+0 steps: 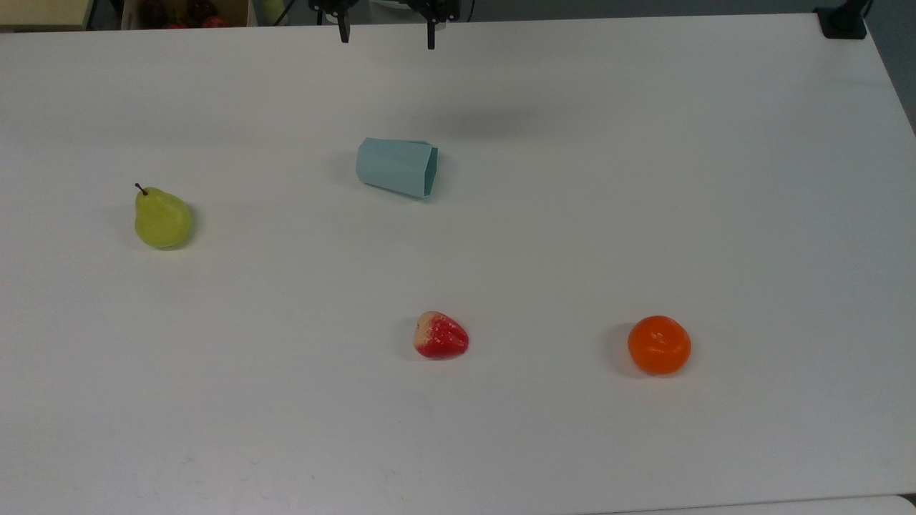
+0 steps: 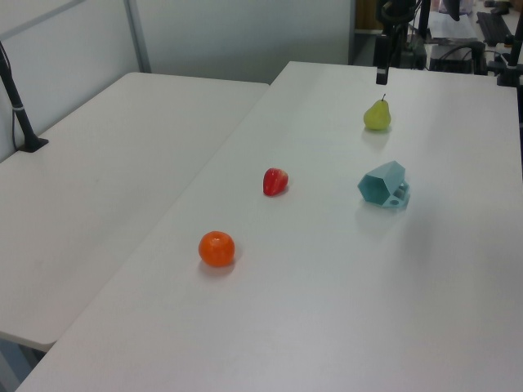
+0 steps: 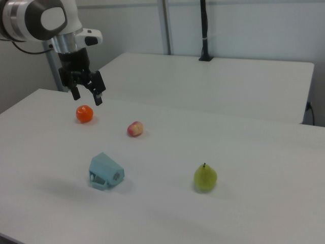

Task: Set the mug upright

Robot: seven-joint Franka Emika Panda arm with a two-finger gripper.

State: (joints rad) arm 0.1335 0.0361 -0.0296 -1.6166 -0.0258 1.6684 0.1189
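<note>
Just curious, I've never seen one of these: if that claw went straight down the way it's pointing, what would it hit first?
Probably the mug. The open gripper points down, and its shadow in the top view falls just beyond the tipped mug, so it looks likely to miss the mug, though depth is unclear.

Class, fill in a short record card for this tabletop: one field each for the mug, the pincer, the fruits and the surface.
mug: pale blue-green mug, lying on its side, rim toward the top view's right
pincer: pincer open, raised above the table, holding nothing, apart from the mug
fruits: pear, strawberry, orange, each lying separately, none touching the mug
surface: white table
task state: mug not yet upright
</note>
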